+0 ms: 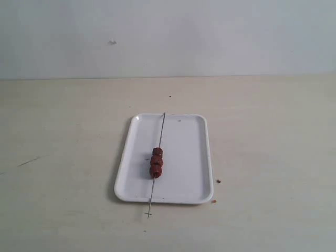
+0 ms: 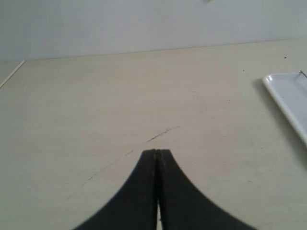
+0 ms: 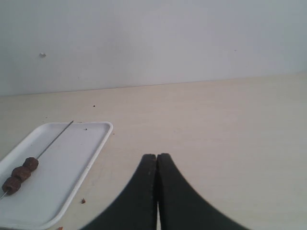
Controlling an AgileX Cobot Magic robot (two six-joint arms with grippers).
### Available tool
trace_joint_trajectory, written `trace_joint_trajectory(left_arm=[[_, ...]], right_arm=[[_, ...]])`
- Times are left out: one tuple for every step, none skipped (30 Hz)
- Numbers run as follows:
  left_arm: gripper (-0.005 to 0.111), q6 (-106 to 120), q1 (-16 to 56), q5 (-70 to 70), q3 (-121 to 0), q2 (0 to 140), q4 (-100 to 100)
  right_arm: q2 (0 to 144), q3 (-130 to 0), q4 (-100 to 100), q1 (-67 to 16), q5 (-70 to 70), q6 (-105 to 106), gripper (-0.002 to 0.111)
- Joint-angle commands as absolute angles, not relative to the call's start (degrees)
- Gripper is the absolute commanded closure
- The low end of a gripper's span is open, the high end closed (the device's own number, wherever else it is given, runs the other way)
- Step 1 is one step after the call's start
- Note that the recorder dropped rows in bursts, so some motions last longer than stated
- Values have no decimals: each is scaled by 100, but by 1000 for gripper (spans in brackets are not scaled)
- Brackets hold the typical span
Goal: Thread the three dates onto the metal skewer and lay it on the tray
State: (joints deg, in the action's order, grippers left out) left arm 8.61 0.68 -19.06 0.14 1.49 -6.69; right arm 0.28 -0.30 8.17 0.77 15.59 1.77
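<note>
The white tray (image 1: 184, 157) lies in the middle of the table. The metal skewer (image 1: 161, 131) rests lengthwise across it, its near tip sticking out past the front rim. The three dates (image 1: 156, 163) sit threaded together on the skewer, over the tray's near half. From the right wrist view the tray (image 3: 72, 158), the skewer (image 3: 55, 138) and the dates (image 3: 20, 174) show off to one side, well apart from my right gripper (image 3: 157, 155), which is shut and empty. My left gripper (image 2: 157, 151) is shut on nothing, above bare table; only a corner of the tray (image 2: 288, 96) shows there. Neither arm appears in the exterior view.
Tiny reddish crumbs (image 1: 219, 181) lie on the table just right of the tray's front corner, one crumb (image 3: 83, 201) showing beside the rim. A thin dark scratch (image 2: 163, 134) marks the table ahead of the left gripper. A pale wall closes the back.
</note>
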Motion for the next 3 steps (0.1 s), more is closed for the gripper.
trace_joint_trajectory(left_arm=[[107,838,60,-1878,0,178,-652],[107,838,60,-1878,0,178,-652],[107,838,60,-1878,0,178,-652]], right_arm=[[0,0,826,101,1508,187,108],[0,0,826,101,1508,187,108],[0,0,826,101,1508,187,108]])
